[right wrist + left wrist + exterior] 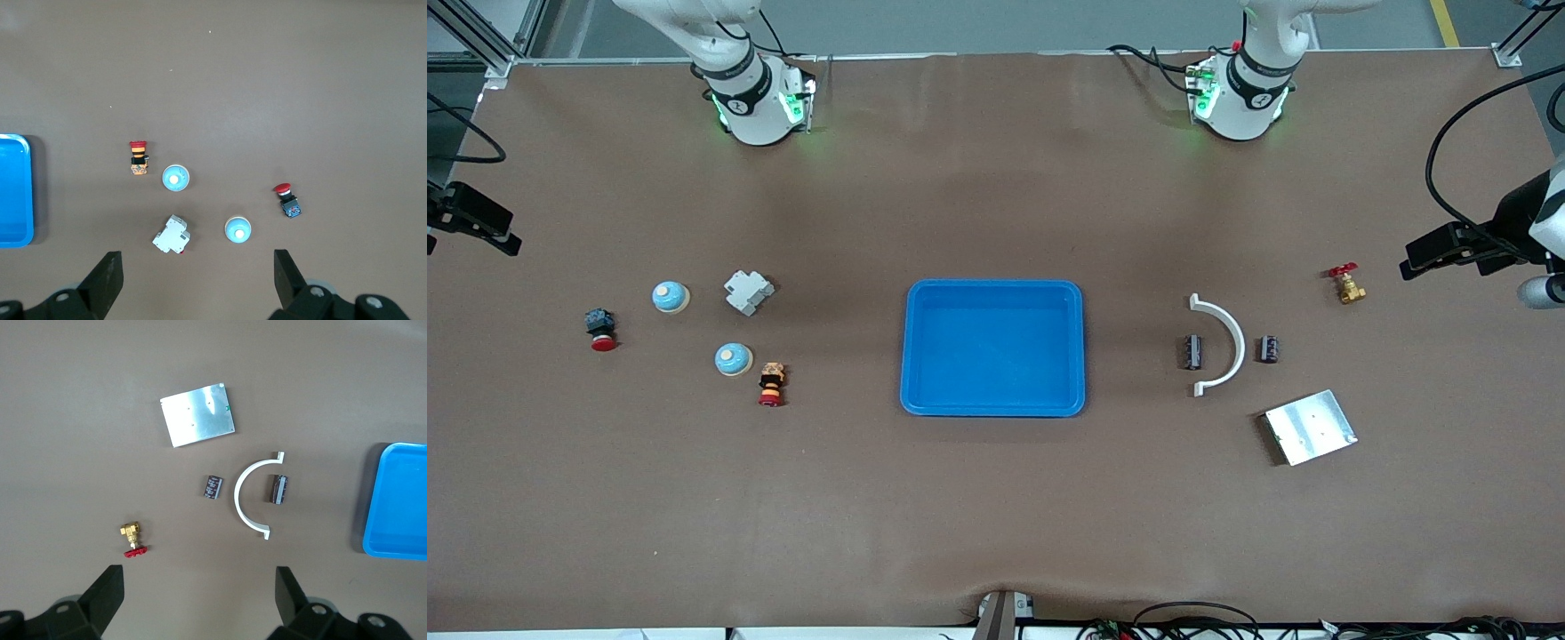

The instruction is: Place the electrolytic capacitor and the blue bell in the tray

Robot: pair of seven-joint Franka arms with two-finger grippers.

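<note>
Nothing is done yet: the tray (993, 348) sits mid-table with nothing in it, and both pick-ups are left.

Nearest the front camera, toward the left arm's end, lies a metal plate (1310, 427). A little farther are two capacitors, one (1192, 351) inside the curve of a white arc (1221, 343) and one (1268, 348) just outside it. Farther again, near that end's edge, stands a brass valve (1347, 284).

Toward the right arm's end, nearest the camera, are a red-capped switch (771, 383) and, beside it, a blue bell (733, 358). A red push-button (601, 328), a grey breaker (748, 292) and a second bell (669, 296) lie farther off.

The left gripper (199, 587) waits high over the valve's end of the table, fingers spread wide and holding nothing. The right gripper (198, 270) waits likewise over the bells' end, wide open and bare.

The surface is plain brown matting, flat. The arm bases stand along the farthest edge; past them, grey floor and an aluminium frame.
</note>
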